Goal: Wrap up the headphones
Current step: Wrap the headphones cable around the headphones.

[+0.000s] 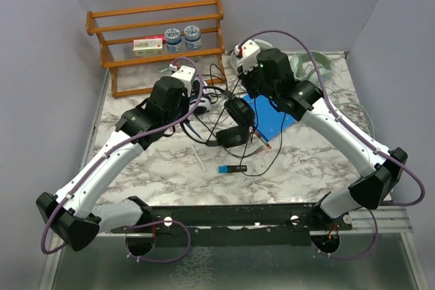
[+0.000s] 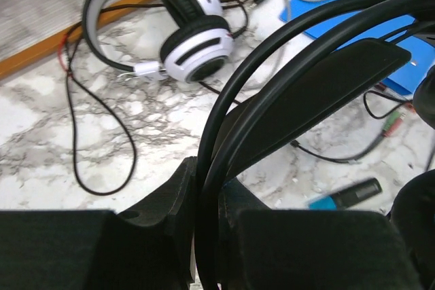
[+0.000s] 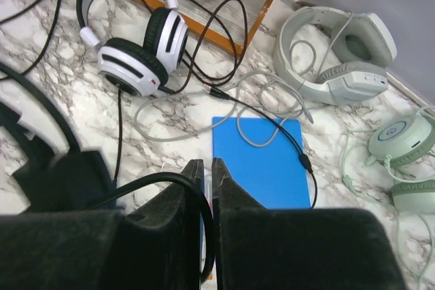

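Wrapping the black headphones (image 1: 236, 121) is in hand. The left tool (image 2: 207, 191) clamps their headband (image 2: 306, 93) over the counter (image 1: 163, 168), and the right tool (image 3: 207, 168) pinches their cable (image 3: 170, 180). The next move likely calls for looping that cable snugly around the headband.

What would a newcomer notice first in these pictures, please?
The black headphones are held mid-table between both arms: the left gripper has its jaws shut on the headband, the right gripper on a black cable. Behind, near the wooden rack, lie a white-and-black pair and a pale grey pair.
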Tool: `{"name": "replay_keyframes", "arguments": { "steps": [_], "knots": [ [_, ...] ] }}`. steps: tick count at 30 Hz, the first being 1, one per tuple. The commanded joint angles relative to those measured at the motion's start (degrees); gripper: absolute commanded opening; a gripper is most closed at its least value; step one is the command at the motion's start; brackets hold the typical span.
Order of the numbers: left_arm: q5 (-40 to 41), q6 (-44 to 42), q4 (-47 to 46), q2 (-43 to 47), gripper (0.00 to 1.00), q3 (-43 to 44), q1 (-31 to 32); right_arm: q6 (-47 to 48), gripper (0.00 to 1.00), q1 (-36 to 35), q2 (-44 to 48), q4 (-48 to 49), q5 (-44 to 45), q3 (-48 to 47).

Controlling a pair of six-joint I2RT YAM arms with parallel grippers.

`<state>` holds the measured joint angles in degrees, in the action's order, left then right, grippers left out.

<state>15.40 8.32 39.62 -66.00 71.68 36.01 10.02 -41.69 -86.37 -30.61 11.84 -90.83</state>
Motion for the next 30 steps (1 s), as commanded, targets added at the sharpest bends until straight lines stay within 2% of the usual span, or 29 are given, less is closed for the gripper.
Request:
{"name": "replay_keyframes", "arguments": {
  "steps": [1,4,7,13,20,25,30],
  "knots": [
    [-14.2,-1.7,4.4,2.3,0.00,2.4,0.2,-4.5,0.15,7.0,0.4,8.7,-11.6,1.2],
    [-21.0,-0.4,5.4,2.1,0.00,4.3,0.2,-8.0,0.16,11.3,0.7,12.2,-21.8,4.9],
    [-28.1,4.3,5.4,1.2,0.00,7.6,0.1,-9.8,0.17,12.4,2.1,17.8,-30.6,10.1],
    [-44.5,13.3,5.5,-2.3,0.00,17.8,0.2,-14.1,0.16,12.9,5.5,28.7,-35.5,21.8],
    [-47.7,20.9,4.0,-4.5,0.00,24.1,0.2,-20.5,0.17,13.0,8.5,43.7,-44.2,32.7],
    [-48.3,27.5,3.3,-6.3,0.00,26.0,0.2,-25.1,0.29,13.0,10.2,55.6,-46.0,40.0],
    [-46.9,31.6,1.7,-7.4,0.00,28.9,0.1,-25.6,0.37,13.0,8.3,56.2,-48.6,41.4]
  ]
}}
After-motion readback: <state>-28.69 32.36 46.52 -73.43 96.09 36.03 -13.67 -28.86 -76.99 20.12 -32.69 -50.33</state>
